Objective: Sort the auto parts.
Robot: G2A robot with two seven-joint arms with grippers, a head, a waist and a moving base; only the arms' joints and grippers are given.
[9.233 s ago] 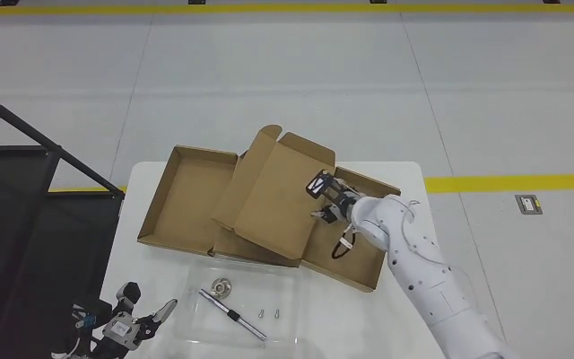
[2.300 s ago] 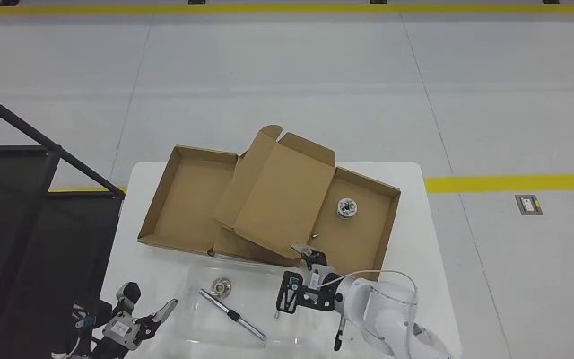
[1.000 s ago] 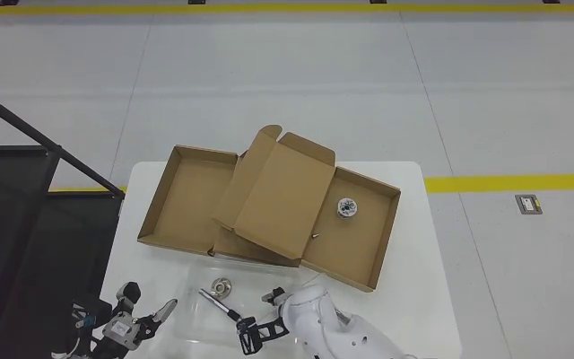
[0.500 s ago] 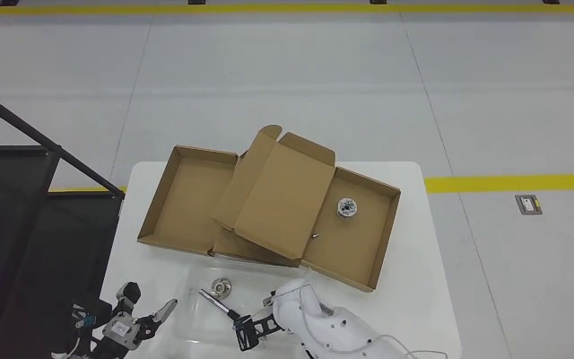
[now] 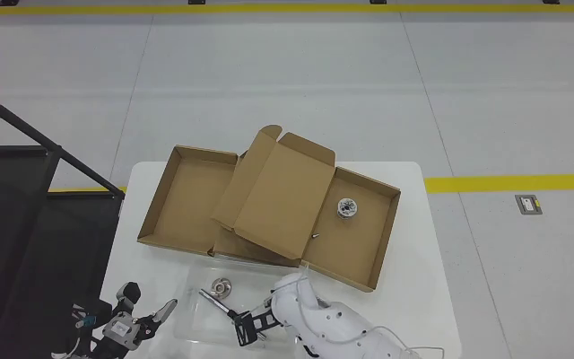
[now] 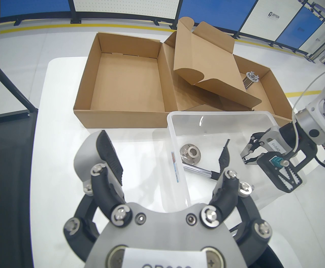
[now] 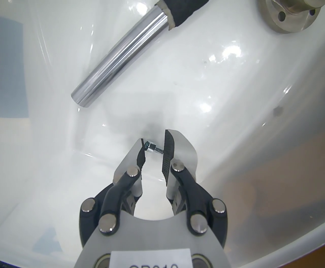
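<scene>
Sitting low in the clear bin [image 6: 215,114] at the counter's [image 5: 421,269] 6 o'clock, the right pincer [image 7: 153,149] is clamped end to end on a small bolt [image 7: 152,149] on the bin floor, probably because it is too thin to catch sideways. The rod [image 7: 122,59] and flange [image 7: 289,15] lie clear at its 9 to 10 o'clock. The left pincer [image 6: 165,143] hangs wide apart at 7 o'clock, out of the way.

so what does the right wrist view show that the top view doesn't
Only the right wrist view: a small screw spanning the gap between the fingers of the right gripper. Only the top view: the round part lying in a cardboard box. Both: the metal rod, the flange and the clear bin.
</scene>
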